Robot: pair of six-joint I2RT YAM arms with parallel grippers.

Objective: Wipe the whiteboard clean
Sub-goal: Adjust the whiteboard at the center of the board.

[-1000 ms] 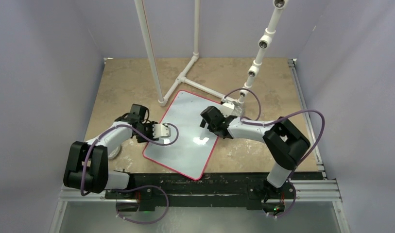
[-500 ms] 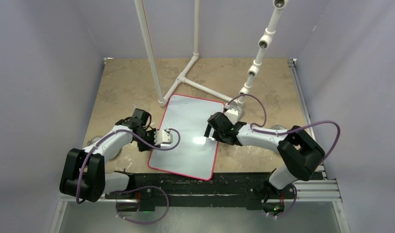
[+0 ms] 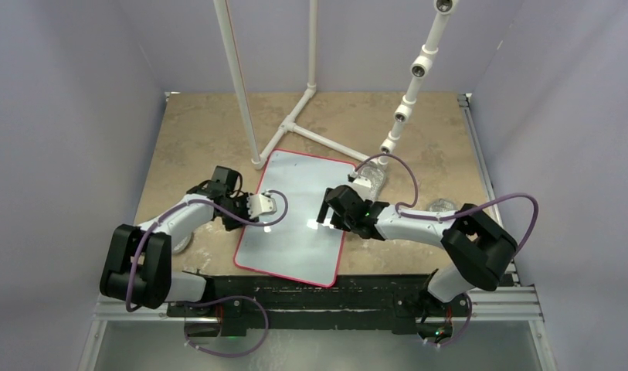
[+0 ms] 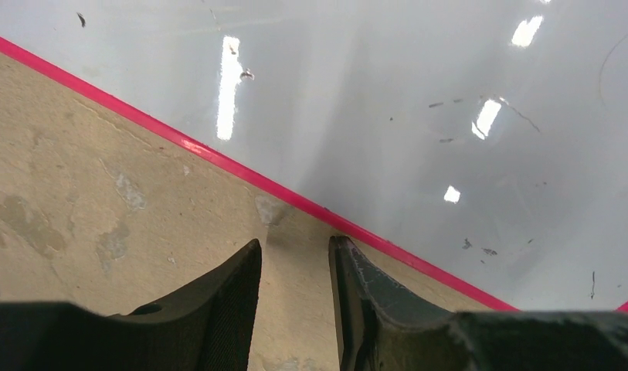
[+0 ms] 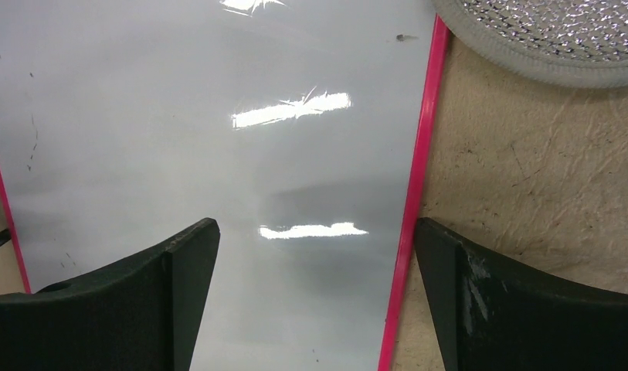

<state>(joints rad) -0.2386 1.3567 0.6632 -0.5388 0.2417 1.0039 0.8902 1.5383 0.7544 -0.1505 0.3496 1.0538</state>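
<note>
My right gripper (image 5: 317, 232) hangs wide and empty astride the right red edge of the whiteboard (image 5: 218, 154), about as near the surface as my left gripper (image 4: 295, 255), which is narrowly parted and empty just off the left edge. The board lies between both arms, its long axis running away from me. A silvery pad (image 5: 542, 39) lies farther out, just beside the right edge.

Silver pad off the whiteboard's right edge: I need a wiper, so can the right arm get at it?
Probably yes: the right fingers are open and empty, and the silver pad lies just ahead, nothing between.
</note>
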